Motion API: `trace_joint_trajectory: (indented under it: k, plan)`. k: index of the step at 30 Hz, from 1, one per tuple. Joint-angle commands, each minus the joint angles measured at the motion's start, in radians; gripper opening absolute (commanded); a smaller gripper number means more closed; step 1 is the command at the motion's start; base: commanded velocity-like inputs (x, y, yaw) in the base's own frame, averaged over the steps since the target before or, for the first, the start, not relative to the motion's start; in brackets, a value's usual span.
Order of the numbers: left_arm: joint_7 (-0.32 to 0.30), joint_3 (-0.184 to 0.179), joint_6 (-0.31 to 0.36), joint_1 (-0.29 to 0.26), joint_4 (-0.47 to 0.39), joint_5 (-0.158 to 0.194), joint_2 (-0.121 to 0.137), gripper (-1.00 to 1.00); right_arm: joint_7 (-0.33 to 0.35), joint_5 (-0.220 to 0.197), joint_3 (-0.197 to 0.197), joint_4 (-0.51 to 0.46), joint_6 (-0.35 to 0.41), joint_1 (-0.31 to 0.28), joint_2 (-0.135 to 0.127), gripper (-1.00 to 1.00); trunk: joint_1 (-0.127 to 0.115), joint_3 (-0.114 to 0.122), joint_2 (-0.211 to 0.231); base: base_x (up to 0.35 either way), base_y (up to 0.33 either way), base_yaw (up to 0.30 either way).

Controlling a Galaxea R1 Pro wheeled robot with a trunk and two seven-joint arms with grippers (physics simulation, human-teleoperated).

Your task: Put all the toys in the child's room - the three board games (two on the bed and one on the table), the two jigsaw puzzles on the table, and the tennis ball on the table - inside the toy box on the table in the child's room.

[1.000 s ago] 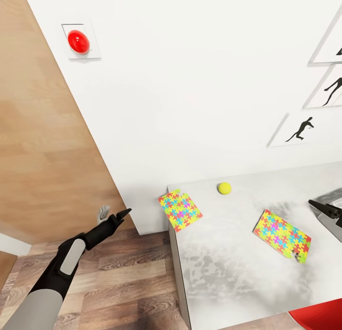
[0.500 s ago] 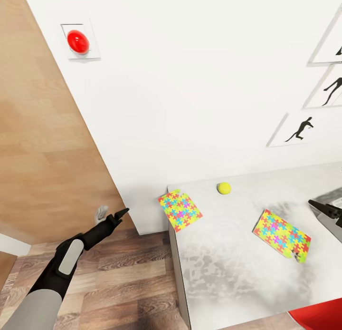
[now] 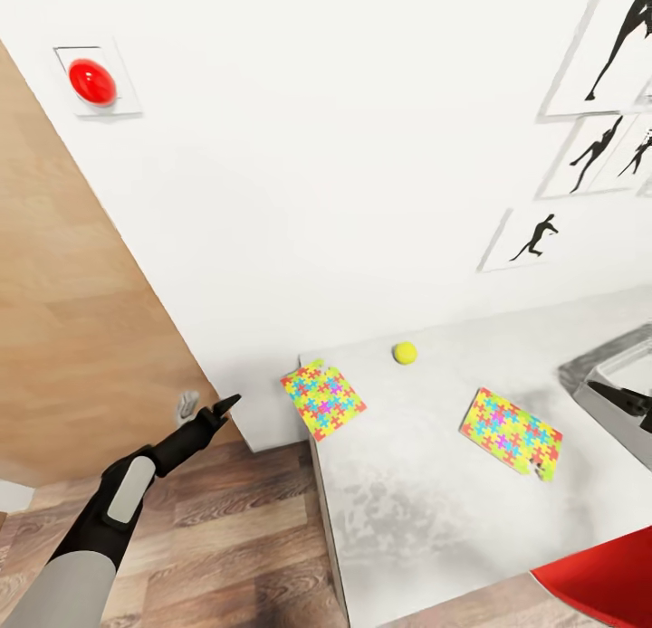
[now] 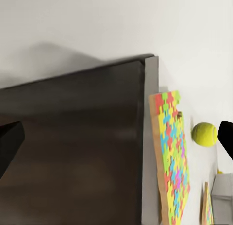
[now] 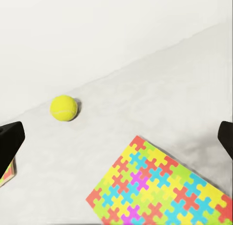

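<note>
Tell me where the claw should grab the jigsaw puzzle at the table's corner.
Probably by the corner that sticks out past the table edge. That jigsaw puzzle lies flat and thin, so there is little to pinch from above; its overhanging left corner lets one finger go under and one over. The left claw, beside that edge, could come in sideways from the floor side.

home interior, likely a kid's room, jigsaw puzzles (image 3: 321,398) and tennis ball (image 3: 405,352) on table (image 3: 426,510), wood floor (image 3: 226,537), framed silhouette prints (image 3: 530,239)
</note>
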Motion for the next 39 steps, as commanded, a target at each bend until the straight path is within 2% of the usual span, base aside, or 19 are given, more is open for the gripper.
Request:
trace_joint_trajectory:
  k: [1, 31, 39]
  plan:
    - [-0.001, 0.003, 0.008, -0.001, 0.0, 0.005, 0.0, 1.0, 0.003, -0.001, -0.001, 0.0, 0.005, -0.001, 0.0, 1.0, 0.001, -0.002, -0.002, 0.0, 0.0, -0.117]
    - [-0.002, 0.007, 0.008, -0.001, -0.007, 0.006, 0.0, 1.0, 0.006, -0.001, -0.001, 0.0, 0.004, -0.001, 0.0, 1.0, 0.001, -0.002, -0.002, 0.0, 0.0, -0.027]
    - [-0.002, 0.007, 0.008, -0.001, -0.006, 0.006, 0.0, 1.0, 0.006, -0.001, -0.001, 0.0, 0.005, -0.001, 0.0, 1.0, 0.001, -0.002, -0.002, 0.0, 0.0, -0.144]
